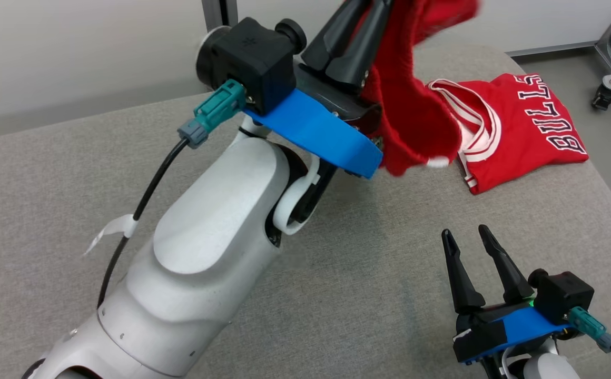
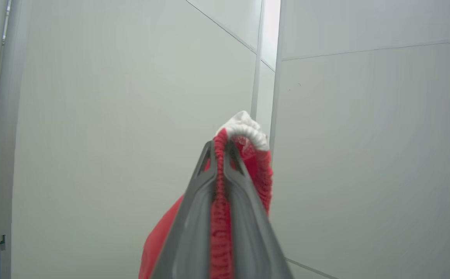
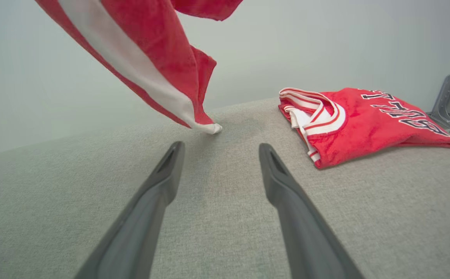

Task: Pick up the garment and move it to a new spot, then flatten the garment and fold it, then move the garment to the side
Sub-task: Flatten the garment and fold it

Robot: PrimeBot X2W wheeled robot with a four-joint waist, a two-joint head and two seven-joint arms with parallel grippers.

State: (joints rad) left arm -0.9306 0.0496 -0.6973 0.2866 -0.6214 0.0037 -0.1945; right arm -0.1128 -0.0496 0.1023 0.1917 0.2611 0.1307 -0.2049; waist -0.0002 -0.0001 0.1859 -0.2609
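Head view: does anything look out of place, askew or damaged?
Nothing damaged. The red garment hangs twisted from the shut left end effector, pinched at a bunched edge; the folded jersey lies close to the table edge.

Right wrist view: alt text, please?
A red garment with a white stripe hangs from above, its lowest corner near the grey cushioned surface. The right gripper, jaws open, points at it; a folded red jersey lies to the right.

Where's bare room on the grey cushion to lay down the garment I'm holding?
Bare: the cushion between the hanging garment, the open right gripper and the left forearm; also left of that forearm. Crowded: the far right, where the folded jersey lies.
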